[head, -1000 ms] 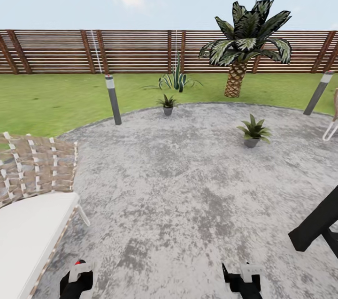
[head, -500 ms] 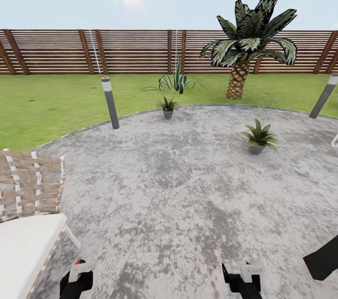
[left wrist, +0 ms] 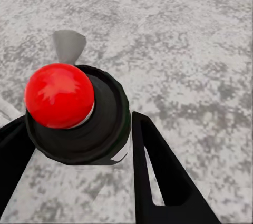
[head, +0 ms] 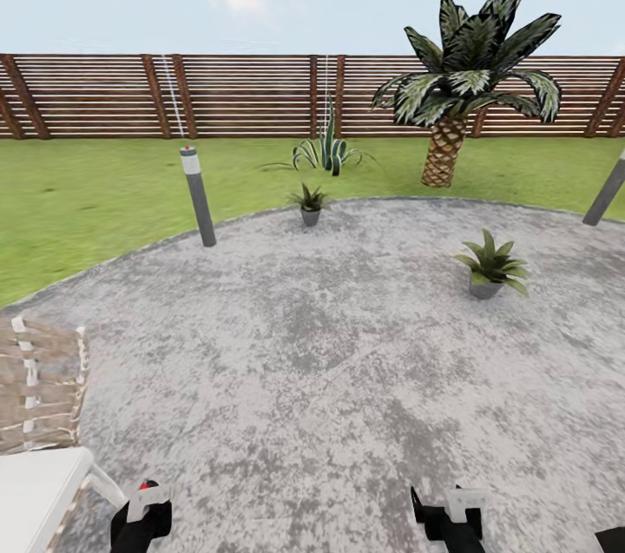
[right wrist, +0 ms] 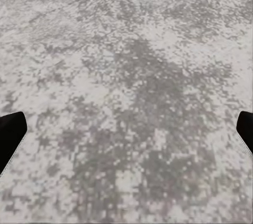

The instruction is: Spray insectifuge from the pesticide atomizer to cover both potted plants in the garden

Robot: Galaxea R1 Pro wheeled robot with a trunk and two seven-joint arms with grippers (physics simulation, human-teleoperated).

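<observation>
Head view: both tools sit low at the frame's bottom edge, left tool and right tool, w/ the grey patio stretching ahead of them. Two potted plants stand on the paving well ahead: the nearer potted plant ahead-right of the right tool, the farther potted plant by the patio's far rim, roughly between the tools' lines. A bollard lamp is ahead of the left tool at the lawn edge; agave, palm and fence lie beyond. Woven chair just outboard of the left tool. Left wrist view: left tool is clamped on the pesticide atomizer, seen end-on w/ red cap toward cam, black fingers hugging both sides; prob. carried low and upright so the nozzle's ready on arrival. Right wrist view: right tool spread wide, nothing held, bare paving between the tips; likely kept idle.
</observation>
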